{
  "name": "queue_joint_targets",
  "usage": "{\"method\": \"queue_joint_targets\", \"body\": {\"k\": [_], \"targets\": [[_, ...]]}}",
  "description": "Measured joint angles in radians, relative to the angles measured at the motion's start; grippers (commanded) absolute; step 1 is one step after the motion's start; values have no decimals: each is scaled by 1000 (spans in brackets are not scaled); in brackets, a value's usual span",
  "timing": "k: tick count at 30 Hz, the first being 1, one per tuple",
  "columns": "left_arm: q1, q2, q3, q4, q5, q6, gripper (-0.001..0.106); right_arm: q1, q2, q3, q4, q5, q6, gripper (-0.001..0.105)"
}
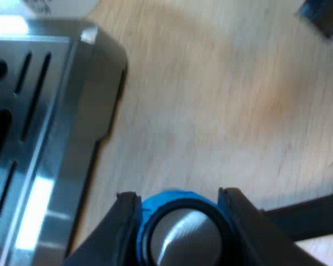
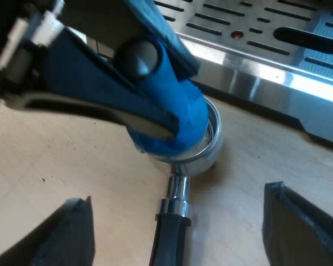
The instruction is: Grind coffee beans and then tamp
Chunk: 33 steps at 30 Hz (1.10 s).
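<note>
Plainly the blue tamper (image 2: 175,119) is held over the mouth of the metal holder (image 2: 212,141), which lies on the table (image 2: 55,160) just in front of the coffee machine's slotted tray (image 2: 255,52). The left claw (image 1: 178,195) grips it from both sides, so tamping well means pressing straight down, level in the rim. The right claw (image 2: 177,195) stands wide open astride the dark handle (image 2: 167,241), touching nothing; closing on it would likely steady the holder. The tamper hides the coffee, the handle's end is cut off, and any lean is hard to judge.
</note>
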Motion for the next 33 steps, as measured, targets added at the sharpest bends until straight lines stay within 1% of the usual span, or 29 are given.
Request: {"method": "queue_joint_targets", "body": {"k": [15, 20, 22, 24, 25, 26, 27, 33], "targets": [[0, 9, 0, -20, -7, 0, 1, 0, 0, 0, 0, 0, 0, 65], [26, 17, 0, -20, -9, -3, 1, 0, 0, 0, 0, 0, 0, 65], [44, 33, -2, -23, -9, -26, 1, 0, 0, 0, 0, 0, 0, 65], [55, 51, -2, -23, 18, -55, 1, 0, 0, 0, 0, 0, 0, 65], [56, 52, -2, -25, 20, -56, 1, 0, 0, 0, 0, 0, 0, 65], [56, 57, -2, -31, 36, -64, 1, 0, 0, 0, 0, 0, 0, 65], [56, 60, -2, -34, 66, -73, 1, 0, 0, 0, 0, 0, 0, 65], [53, 60, -2, -43, 66, -76, 1, 0, 0, 0, 0, 0, 0, 65]]}}
